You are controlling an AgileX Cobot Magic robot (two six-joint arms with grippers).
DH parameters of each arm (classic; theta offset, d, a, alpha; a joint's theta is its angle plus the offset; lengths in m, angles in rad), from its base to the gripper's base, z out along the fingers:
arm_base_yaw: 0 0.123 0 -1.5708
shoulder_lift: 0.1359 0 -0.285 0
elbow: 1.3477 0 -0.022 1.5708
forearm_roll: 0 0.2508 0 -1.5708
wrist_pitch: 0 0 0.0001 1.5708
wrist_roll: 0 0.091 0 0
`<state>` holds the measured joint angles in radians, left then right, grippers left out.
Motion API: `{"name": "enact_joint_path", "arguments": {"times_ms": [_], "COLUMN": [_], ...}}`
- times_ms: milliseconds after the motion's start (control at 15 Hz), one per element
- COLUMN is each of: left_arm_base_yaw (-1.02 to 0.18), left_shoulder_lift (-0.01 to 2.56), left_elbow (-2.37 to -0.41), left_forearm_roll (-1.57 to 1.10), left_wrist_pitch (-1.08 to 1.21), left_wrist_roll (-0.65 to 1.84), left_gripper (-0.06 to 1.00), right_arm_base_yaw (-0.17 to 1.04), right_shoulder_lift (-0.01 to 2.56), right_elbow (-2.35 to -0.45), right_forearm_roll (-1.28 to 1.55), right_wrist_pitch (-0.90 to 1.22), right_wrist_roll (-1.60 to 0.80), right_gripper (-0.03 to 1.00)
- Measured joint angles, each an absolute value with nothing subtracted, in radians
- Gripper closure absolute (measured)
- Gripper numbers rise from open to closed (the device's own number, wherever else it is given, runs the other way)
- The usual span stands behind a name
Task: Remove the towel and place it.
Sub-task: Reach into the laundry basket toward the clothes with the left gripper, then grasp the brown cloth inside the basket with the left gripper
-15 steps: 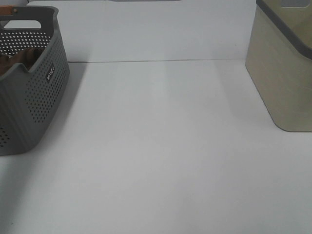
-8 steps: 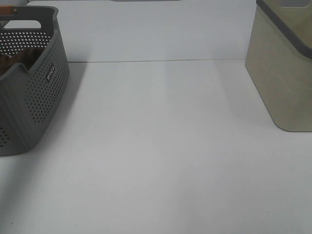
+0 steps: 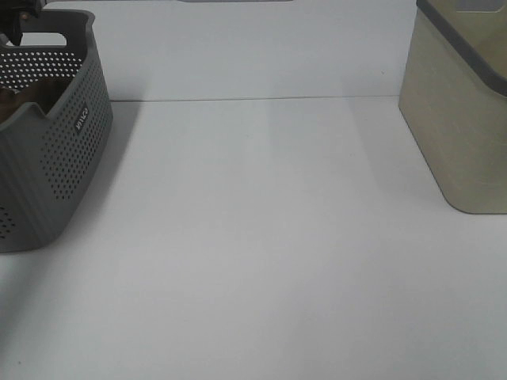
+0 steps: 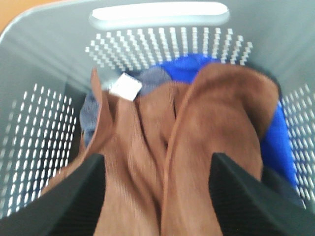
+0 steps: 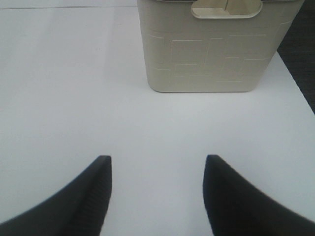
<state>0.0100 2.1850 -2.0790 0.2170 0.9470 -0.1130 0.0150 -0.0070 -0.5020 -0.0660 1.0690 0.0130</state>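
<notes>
The towel (image 4: 197, 147), reddish-brown plush with a small white tag (image 4: 124, 87), lies crumpled in the grey perforated basket (image 4: 44, 73) on top of a blue cloth (image 4: 275, 132). My left gripper (image 4: 157, 162) hangs open just above it, one black finger on each side of the folds, holding nothing. In the exterior view only a dark sliver of the towel (image 3: 12, 99) shows over the basket (image 3: 63, 158) rim, and a dark part of the left arm (image 3: 16, 22) shows at the top left corner. My right gripper (image 5: 156, 160) is open over bare white table.
A beige bin (image 3: 463, 111) with a grey rim stands at the right edge of the white table (image 3: 261, 237); the right wrist view shows the bin (image 5: 216, 49) ahead of the open fingers. The basket stands at the table's left edge.
A dark part of the left arm has come into the exterior view above the basket's far corner, and the towel inside now looks shadowed. The right side is unchanged.
</notes>
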Motion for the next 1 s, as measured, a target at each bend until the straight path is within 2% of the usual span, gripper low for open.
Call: {"name": "enact_joint_path", "arguments": {"times_ms": [267,1000], "left_arm_base_yaw": [0.049,0.113], "left_shoulder_lift": [2.333,2.435], "left_elbow": [-2.224,-2.232], "left_forearm_roll": [0.233,0.276], "left_wrist_pitch": [0.947,0.891], "left_wrist_roll": [-0.119,-0.133], "left_gripper": [0.37,0.37], "right_arm_base_yaw": [0.015,0.015], "right_shoulder_lift": [-0.007,-0.007], "right_elbow": [-0.502,-0.502], "right_forearm_roll": [-0.066,-0.066], "right_wrist_pitch": [1.069,1.069], "right_wrist_roll": [0.013,0.013], "right_gripper": [0.43,0.43]}}
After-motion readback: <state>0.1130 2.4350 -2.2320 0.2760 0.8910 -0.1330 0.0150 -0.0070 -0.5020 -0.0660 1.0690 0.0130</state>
